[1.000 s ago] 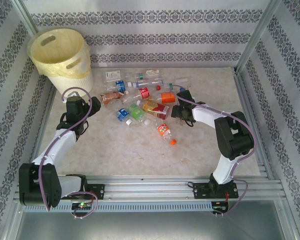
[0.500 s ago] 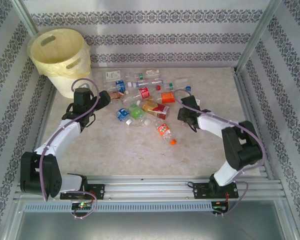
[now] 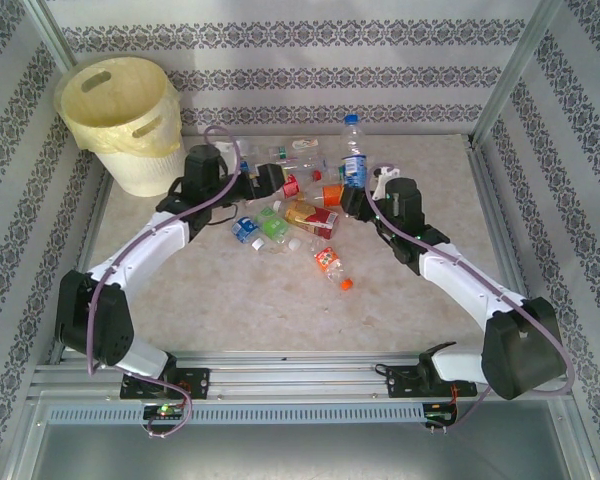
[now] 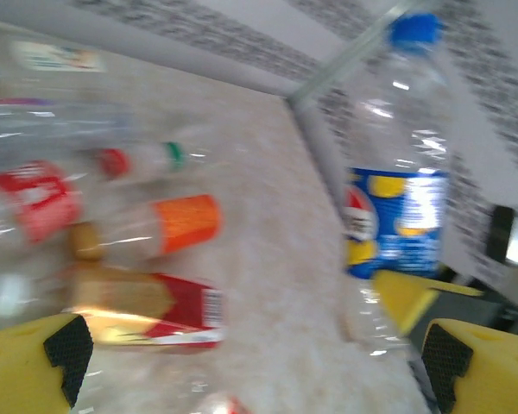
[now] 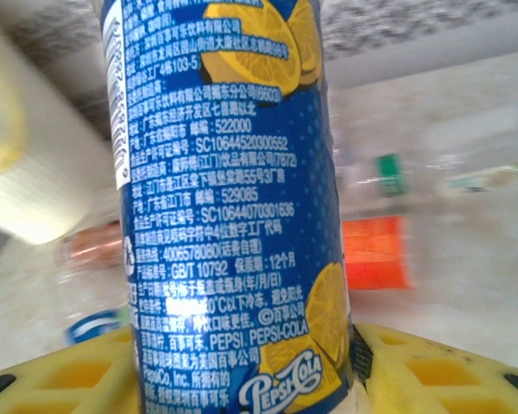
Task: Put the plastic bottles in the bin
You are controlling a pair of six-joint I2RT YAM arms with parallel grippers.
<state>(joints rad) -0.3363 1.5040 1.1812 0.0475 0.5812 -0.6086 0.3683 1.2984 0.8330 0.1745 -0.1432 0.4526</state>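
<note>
On the desk (image 3: 230, 300), the bottle lying closest to the near edge was the orange-capped bottle (image 3: 328, 260), on its side near the middle. Just beyond it began the main scatter of plastic bottles. There was a crushed red and yellow bottle (image 3: 308, 217), and to its left a green-labelled bottle (image 3: 272, 226) and a blue-labelled bottle (image 3: 244, 230) lay side by side. A little farther back lay an orange-labelled bottle (image 3: 335, 195) and a red-labelled bottle (image 3: 288, 185).

The left gripper (image 3: 268, 180) reached in from the left over the far left part of this scatter. Its yellow fingers (image 4: 34, 366) were spread wide with nothing between them. The wrist view was too blurred to tell whether it touched any bottle.

On the right side of the scatter, the right gripper (image 3: 364, 192) was pinching the lower part of a Pepsi bottle (image 3: 354, 160). It pressed against the blue label with its lemon pictures. This bottle stood upright with its blue cap (image 3: 351, 120) on top. Its base was clear of the desk.

Past both grippers, a few clear bottles (image 3: 300, 150) lay toward the far edge.

The bin (image 3: 145, 165) stood upright in the far left corner of the desk. A pale yellow liner was folded over its rim, and it was well apart from the held bottle.
</note>
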